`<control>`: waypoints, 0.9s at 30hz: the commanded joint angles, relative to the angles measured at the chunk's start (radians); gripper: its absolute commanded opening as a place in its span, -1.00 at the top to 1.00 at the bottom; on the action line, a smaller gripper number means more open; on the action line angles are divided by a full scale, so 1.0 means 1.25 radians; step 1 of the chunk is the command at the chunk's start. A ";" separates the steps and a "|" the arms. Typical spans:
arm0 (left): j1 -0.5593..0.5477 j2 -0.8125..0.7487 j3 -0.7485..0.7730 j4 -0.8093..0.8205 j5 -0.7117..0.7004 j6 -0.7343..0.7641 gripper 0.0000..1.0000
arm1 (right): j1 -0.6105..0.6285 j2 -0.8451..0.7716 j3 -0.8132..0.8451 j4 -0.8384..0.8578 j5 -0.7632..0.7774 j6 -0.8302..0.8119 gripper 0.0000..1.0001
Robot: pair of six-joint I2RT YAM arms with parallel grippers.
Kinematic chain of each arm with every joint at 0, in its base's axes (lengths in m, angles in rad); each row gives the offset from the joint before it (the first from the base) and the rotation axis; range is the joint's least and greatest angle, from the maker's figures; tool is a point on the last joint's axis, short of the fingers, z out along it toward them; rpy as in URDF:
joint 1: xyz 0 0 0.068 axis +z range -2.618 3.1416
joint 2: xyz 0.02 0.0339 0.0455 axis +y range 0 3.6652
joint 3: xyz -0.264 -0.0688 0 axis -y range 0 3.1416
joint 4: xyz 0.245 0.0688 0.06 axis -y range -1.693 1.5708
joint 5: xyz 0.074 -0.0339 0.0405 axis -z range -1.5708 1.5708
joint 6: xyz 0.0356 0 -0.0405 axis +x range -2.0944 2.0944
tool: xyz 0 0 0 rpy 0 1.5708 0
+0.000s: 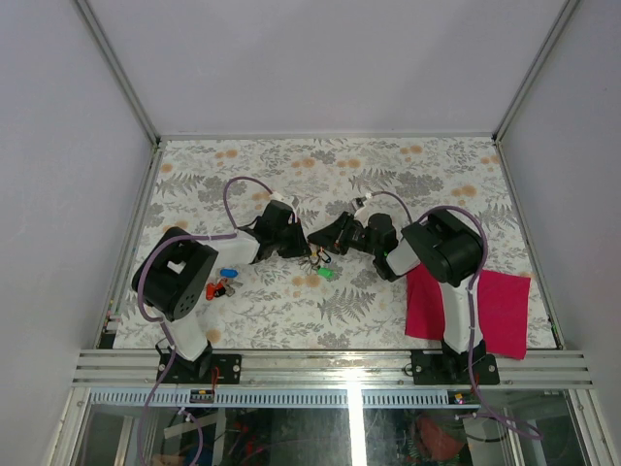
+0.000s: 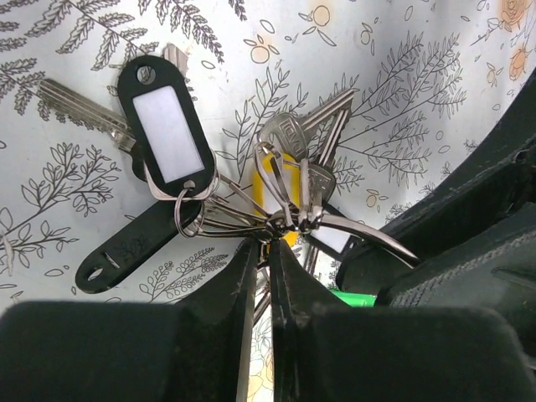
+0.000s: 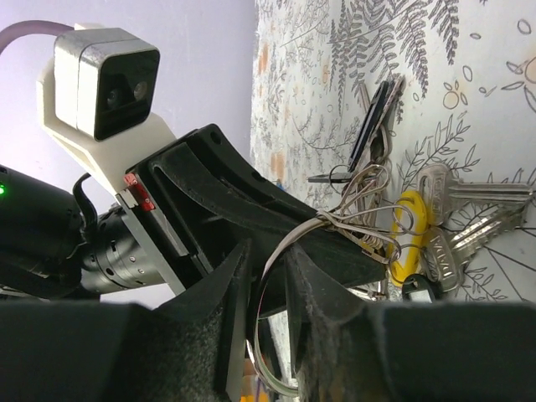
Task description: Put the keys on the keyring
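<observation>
The keyring (image 1: 312,258) lies mid-table between my two grippers, a silvery wire ring carrying black tags (image 2: 163,126), a yellow tag (image 2: 272,180) and plain metal keys. My left gripper (image 2: 270,244) is shut on the ring's wire (image 2: 289,219). My right gripper (image 3: 270,260) is closing on the same ring (image 3: 286,249) from the opposite side. The green key (image 1: 327,274) lies just in front of the ring and shows in the left wrist view (image 2: 352,297). The blue key (image 1: 229,274) and the red key (image 1: 215,288) lie loose by the left arm.
A red cloth square (image 1: 505,306) lies at the front right under the right arm. The floral table cover (image 1: 388,175) ends at metal rails on each side. My left gripper's body (image 3: 218,193) fills the left of the right wrist view.
</observation>
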 commanded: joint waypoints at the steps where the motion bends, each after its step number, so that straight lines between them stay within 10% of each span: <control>1: -0.020 0.027 -0.031 -0.052 0.066 -0.008 0.83 | 0.006 -0.055 0.002 -0.084 0.035 -0.113 0.62; 6: -0.019 -0.039 -0.038 -0.073 0.023 -0.004 0.55 | 0.006 -0.131 -0.012 -0.187 0.041 -0.195 1.00; 27: -0.016 -0.589 0.002 -0.264 -0.198 0.096 -0.54 | 0.004 -0.643 0.220 -1.026 0.028 -0.871 1.00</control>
